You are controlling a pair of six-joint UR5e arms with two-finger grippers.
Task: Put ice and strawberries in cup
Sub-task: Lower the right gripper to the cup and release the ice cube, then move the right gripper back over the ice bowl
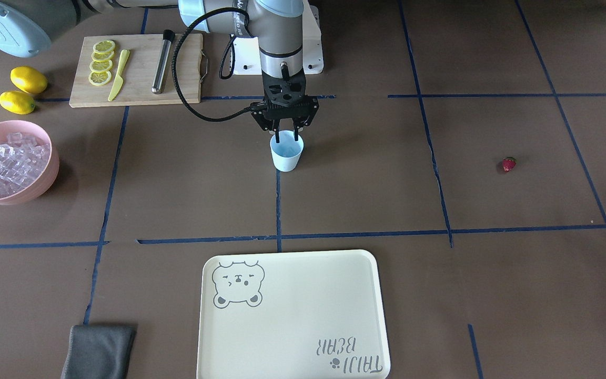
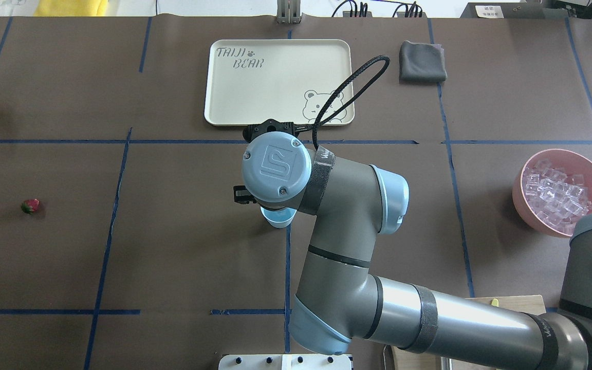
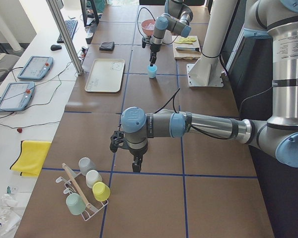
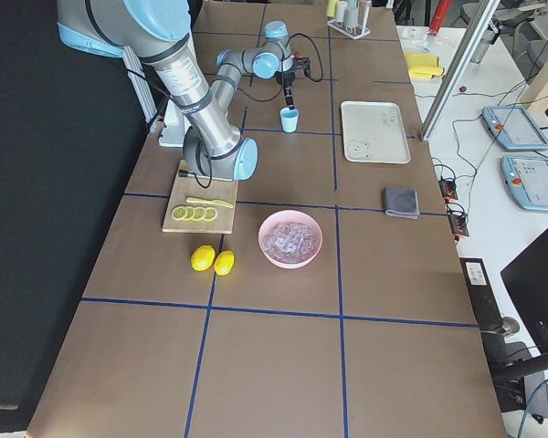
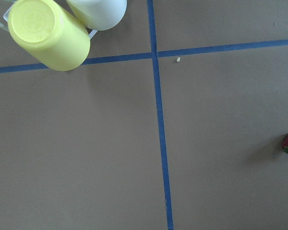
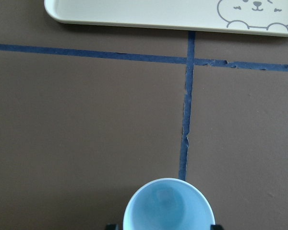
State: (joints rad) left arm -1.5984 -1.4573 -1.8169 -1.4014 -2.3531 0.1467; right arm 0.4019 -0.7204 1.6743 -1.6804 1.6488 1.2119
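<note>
Over the pale-blue tapered cup (image 1: 286, 158) (lighter inside), right fingers (image 1: 278, 137) spread, seemingly empty.

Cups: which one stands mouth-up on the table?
The pale-blue cup under the right claw: it stands mouth up. The grey cup, white cup, yellow cup and green cup sit bottom-up on the wire rack.

Bare table (image 1: 387, 200) lies all round the strawberry (image 1: 508, 164); the right gripper (image 1: 287, 138) seems to hang over the cup (image 1: 286, 158), blocking its mouth.
</note>
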